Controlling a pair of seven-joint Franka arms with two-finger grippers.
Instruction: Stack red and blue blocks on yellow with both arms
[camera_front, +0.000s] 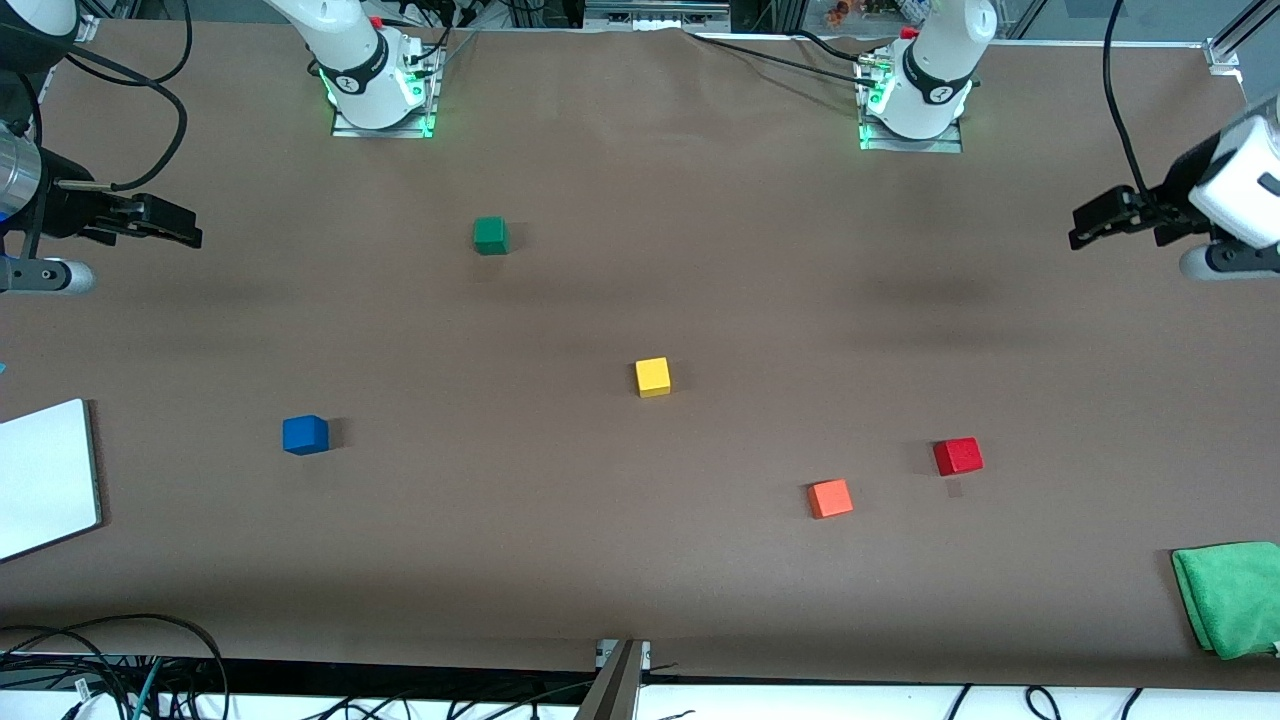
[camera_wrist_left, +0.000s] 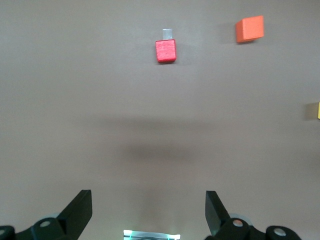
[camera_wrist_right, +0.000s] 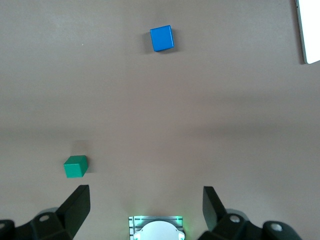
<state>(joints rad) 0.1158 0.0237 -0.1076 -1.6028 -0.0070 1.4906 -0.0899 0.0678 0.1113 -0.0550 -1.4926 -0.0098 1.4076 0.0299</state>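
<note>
nothing is stacked yet. the yellow block (camera_front: 652, 377) sits mid-counter, the blue block (camera_front: 305, 435) toward the right arm's edge, the red block (camera_front: 958, 456) toward the left arm's edge (beside an orange block (camera_front: 830, 498)). the left gripper (camera_wrist_left: 149, 212) and right gripper (camera_wrist_right: 146, 210) hang wide apart, empty, over opposite edges. each should drop straight over its block.

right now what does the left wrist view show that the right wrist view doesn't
Only the left wrist view shows the red block, the orange cube and an edge of the yellow block, with the open left gripper above bare table.

Only the right wrist view shows the blue block, the green cube, a corner of the white board and the open right gripper.

Both share the brown table surface; neither gripper holds anything.
</note>
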